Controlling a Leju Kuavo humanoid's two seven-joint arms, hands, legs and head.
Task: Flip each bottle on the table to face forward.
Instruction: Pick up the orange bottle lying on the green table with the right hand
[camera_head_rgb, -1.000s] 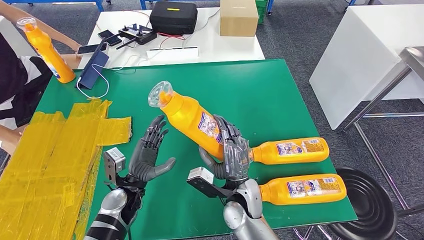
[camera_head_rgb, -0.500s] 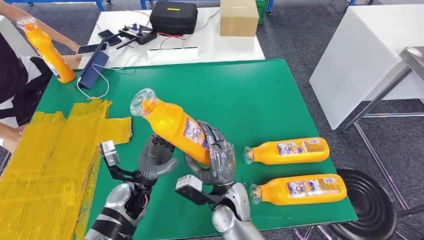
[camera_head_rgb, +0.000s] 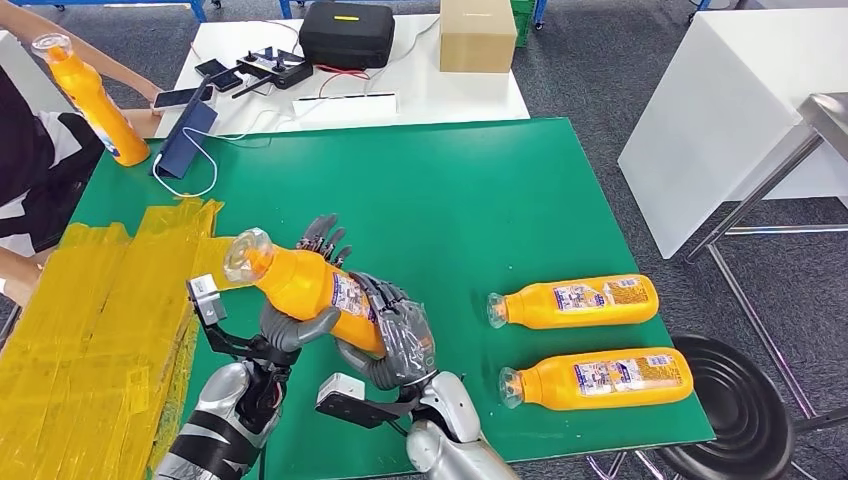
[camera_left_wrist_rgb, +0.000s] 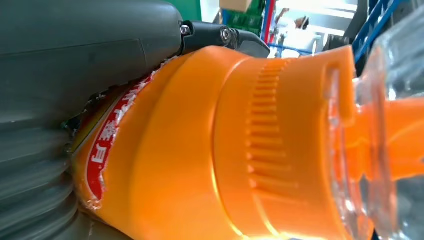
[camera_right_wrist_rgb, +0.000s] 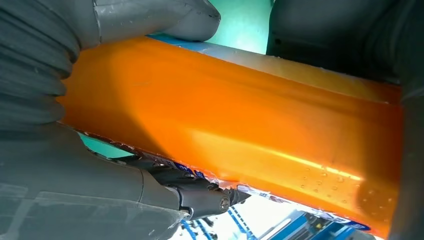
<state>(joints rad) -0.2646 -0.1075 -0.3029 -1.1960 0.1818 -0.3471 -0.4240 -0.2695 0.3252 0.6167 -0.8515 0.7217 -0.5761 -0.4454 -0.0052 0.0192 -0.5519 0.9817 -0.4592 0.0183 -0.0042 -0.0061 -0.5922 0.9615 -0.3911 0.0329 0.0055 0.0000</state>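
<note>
An orange bottle with a clear cap hangs tilted over the near left of the green table, cap pointing left and away. My right hand grips its lower body. My left hand is open against the upper body, thumb beneath and fingers behind. The left wrist view has the bottle pressed against my left hand. The right wrist view has its orange side clasped in my right hand. Two more orange bottles lie on their sides at the right, caps pointing left.
A person at the far left is next to another orange bottle standing upright on the table corner. Yellow tape covers the table's left part. A white table behind carries a black case and a cardboard box. A black stool stands at the lower right.
The held bottle has swung left and lower, lying flatter. My left hand, open beside it before, is now against its upper body, still open. The two lying bottles have not moved.
</note>
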